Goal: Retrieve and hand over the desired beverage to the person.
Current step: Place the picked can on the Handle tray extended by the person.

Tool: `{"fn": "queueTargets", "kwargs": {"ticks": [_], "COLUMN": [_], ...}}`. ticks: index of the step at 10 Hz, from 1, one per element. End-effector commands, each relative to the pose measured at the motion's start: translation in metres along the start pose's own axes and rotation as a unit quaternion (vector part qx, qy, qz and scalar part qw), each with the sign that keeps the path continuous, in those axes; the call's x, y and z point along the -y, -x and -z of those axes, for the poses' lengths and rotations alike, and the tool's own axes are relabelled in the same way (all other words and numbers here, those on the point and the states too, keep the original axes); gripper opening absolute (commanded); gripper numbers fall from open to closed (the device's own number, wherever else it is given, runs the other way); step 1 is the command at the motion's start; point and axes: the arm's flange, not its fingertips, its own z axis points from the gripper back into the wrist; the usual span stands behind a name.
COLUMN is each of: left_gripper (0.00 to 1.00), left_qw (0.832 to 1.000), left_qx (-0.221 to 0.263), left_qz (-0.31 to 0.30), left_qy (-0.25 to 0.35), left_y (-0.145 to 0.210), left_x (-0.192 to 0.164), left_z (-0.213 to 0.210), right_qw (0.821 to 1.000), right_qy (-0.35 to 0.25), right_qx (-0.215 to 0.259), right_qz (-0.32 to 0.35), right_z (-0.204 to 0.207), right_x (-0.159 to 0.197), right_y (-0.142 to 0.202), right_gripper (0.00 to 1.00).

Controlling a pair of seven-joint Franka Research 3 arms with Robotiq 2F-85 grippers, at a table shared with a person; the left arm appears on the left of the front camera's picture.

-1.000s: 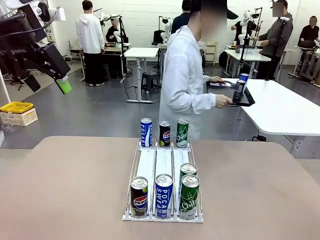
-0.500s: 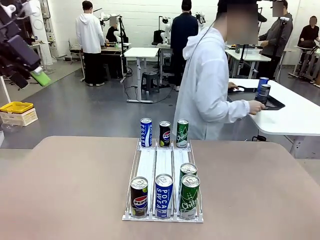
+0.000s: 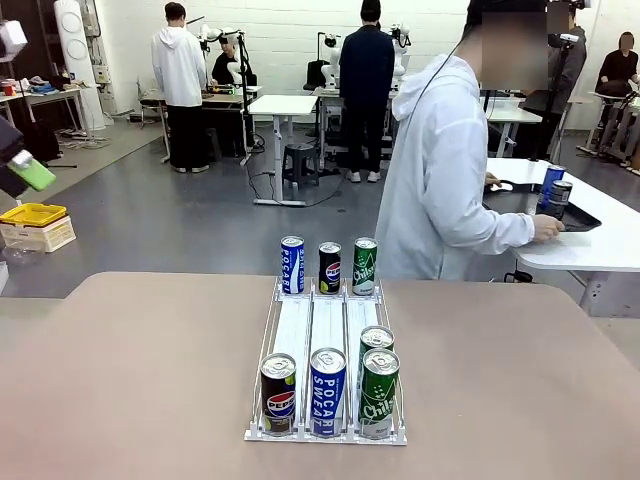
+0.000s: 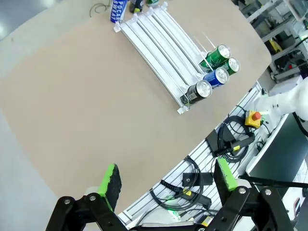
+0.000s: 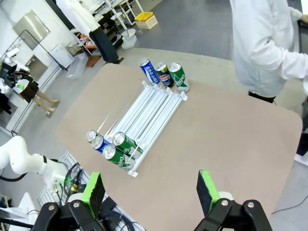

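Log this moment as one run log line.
left gripper: open, raised off table | right gripper: open, above table | cans in rack: untouched | person: turned toward side table

yellow bin point(image 3: 33, 214) on floor; black tray point(image 3: 590, 215) on white side table point(image 3: 610, 250)

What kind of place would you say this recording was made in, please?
Probably a robotics lab or testing hall: white work tables across an open grey floor, robot arms at the far tables, and a can rack staged on this table.
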Motion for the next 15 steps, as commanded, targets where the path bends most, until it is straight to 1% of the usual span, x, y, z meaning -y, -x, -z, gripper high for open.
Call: {"fn": "queueTargets", "kwargs": {"ticks": [1, 3, 4, 5, 6, 15], "left_gripper": [1.0, 1.0, 1.0, 1.0, 1.0, 1.0], "left_qw": [0.999, 0.998, 0.999, 0.999, 0.999, 0.999], "left_qx": [0.043, 0.05, 0.035, 0.031, 0.041, 0.041], "left_qz": [0.006, 0.011, 0.008, 0.011, -0.003, -0.003], "left_qy": [0.014, 0.026, 0.027, 0.03, 0.009, 0.009], "left_y": [0.022, 0.031, 0.032, 0.033, 0.029, 0.029], "left_x": [-0.006, -0.012, -0.013, -0.015, -0.01, -0.01], "left_z": [-0.015, -0.026, -0.029, -0.029, -0.033, -0.033], "right_qw": [1.0, 1.0, 1.0, 1.0, 1.0, 1.0], "right_qy": [-0.019, -0.019, -0.019, -0.019, -0.019, -0.019], "right_qx": [0.013, 0.013, 0.013, 0.013, 0.013, 0.013], "right_qz": [-0.006, -0.006, -0.006, -0.006, -0.006, -0.006], "right_z": [0.002, 0.002, 0.002, 0.002, 0.002, 0.002], "right_x": [0.0, 0.0, 0.0, 0.0, 0.0, 0.0], "right_y": [-0.002, -0.002, -0.002, -0.002, -0.002, -0.002], "right_gripper": [1.0, 1.0, 1.0, 1.0, 1.0, 1.0]}}
